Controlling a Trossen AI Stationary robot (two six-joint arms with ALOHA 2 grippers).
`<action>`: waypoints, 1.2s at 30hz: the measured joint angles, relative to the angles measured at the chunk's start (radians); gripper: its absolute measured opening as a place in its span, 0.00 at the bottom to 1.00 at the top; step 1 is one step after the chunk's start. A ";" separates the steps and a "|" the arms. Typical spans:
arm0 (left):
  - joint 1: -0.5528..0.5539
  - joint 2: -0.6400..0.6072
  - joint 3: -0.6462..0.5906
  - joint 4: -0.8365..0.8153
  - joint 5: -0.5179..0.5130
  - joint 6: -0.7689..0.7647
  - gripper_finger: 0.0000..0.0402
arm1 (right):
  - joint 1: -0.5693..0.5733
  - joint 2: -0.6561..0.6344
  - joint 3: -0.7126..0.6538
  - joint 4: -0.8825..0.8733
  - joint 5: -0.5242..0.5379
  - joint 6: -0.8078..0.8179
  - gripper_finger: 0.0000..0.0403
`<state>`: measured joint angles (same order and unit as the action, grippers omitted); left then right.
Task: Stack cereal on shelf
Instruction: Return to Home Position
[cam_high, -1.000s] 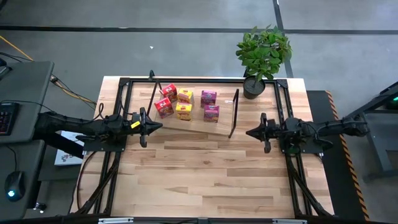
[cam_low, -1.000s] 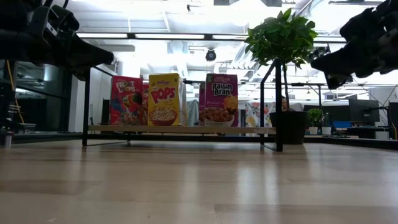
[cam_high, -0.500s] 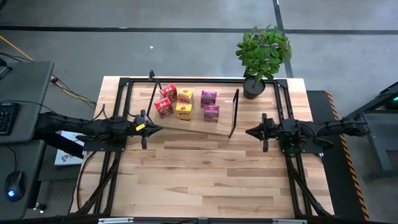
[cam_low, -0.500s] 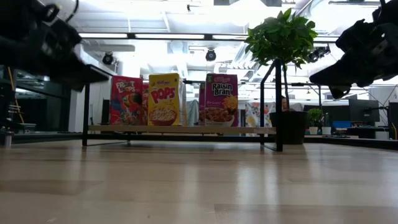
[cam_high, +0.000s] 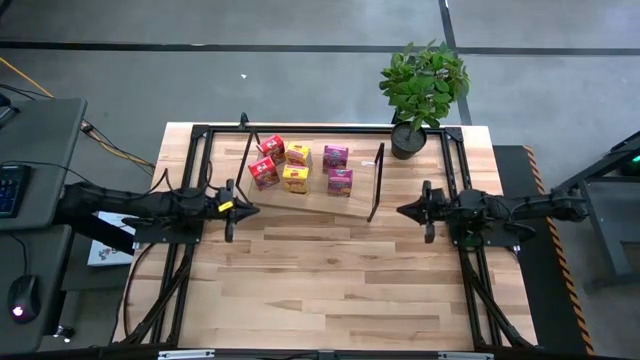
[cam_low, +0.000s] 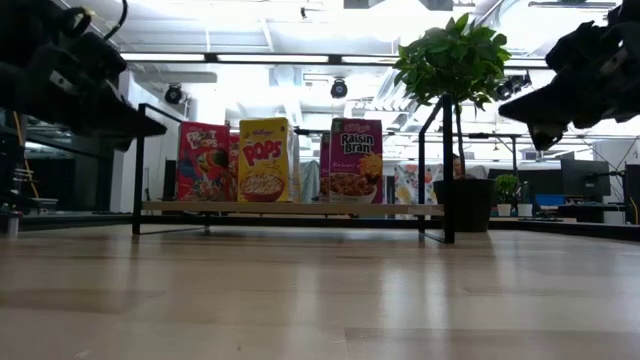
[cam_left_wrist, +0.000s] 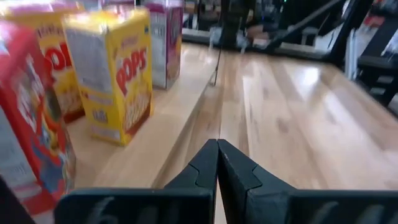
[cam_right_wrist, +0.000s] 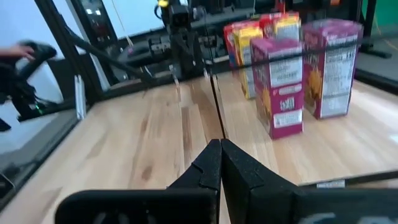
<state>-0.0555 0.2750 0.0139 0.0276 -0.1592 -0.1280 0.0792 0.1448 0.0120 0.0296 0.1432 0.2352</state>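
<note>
cereal (cam_high: 296, 178): six boxes upright on shelf (cam_high: 314, 201), far-centre of table (cam_high: 330, 285); red left, yellow middle, magenta right
left gripper (cam_high: 250, 207): jaws closed, empty, at the shelf's near-left corner
right gripper (cam_high: 402, 211): jaws closed, empty, right of shelf
in the way: wire end frame (cam_high: 376, 185) between right gripper and boxes
plant (cam_high: 422, 85): far right, beside shelf

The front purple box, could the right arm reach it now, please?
Probably, though not straight on: the wire end frame stands between the right gripper and that purple box; above looks free.
</note>
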 joint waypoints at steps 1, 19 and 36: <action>0.000 -0.017 0.000 0.001 0.000 0.000 0.00 | 0.000 -0.020 0.000 0.000 -0.001 0.000 0.00; -0.015 -0.271 -0.002 0.006 0.002 0.000 0.00 | -0.001 -0.145 -0.002 0.009 -0.003 0.000 0.00; -0.019 -0.260 -0.002 0.006 0.001 0.000 0.00 | -0.001 -0.138 -0.002 0.011 -0.003 0.000 0.00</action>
<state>-0.0750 0.0147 0.0120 0.0337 -0.1585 -0.1276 0.0786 0.0071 0.0095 0.0401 0.1398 0.2352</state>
